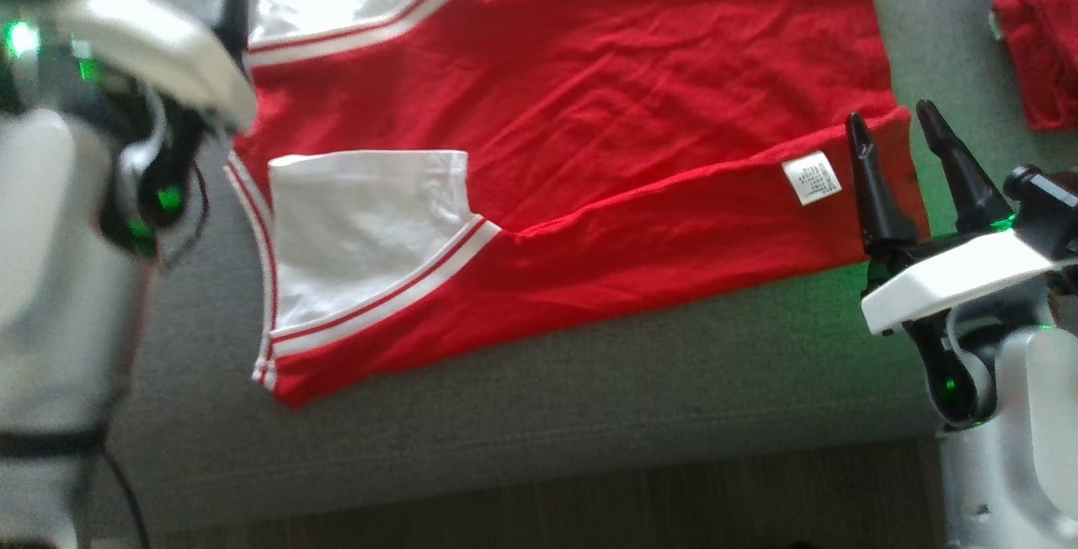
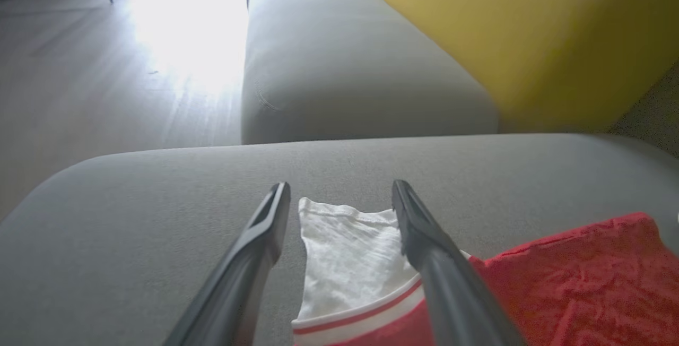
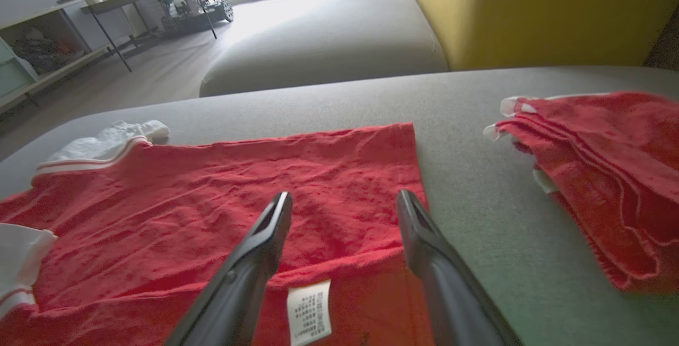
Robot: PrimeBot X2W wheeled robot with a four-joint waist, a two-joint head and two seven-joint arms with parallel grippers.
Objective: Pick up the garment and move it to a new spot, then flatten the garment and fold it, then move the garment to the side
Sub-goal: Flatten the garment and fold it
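On the grey upholstered cushion (image 1: 589, 397), the red short-sleeved garment with white sleeves and striped trim (image 1: 589, 111) is spread flat, its near long edge folded over so that a white care label (image 1: 811, 178) is exposed. The right gripper (image 1: 891, 115) is held at the hem beside that label, fingers apart. The left gripper (image 2: 339, 192) is likewise spread, a white sleeve (image 2: 350, 250) being seen between its fingers. A folded pile of red cloth (image 1: 1036, 27) is lying well apart.

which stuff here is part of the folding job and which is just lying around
Part of the job: red shirt, partly folded on the grey couch; left gripper and right gripper, both open.

Just lying about: pile of red clothes; next couch seat.
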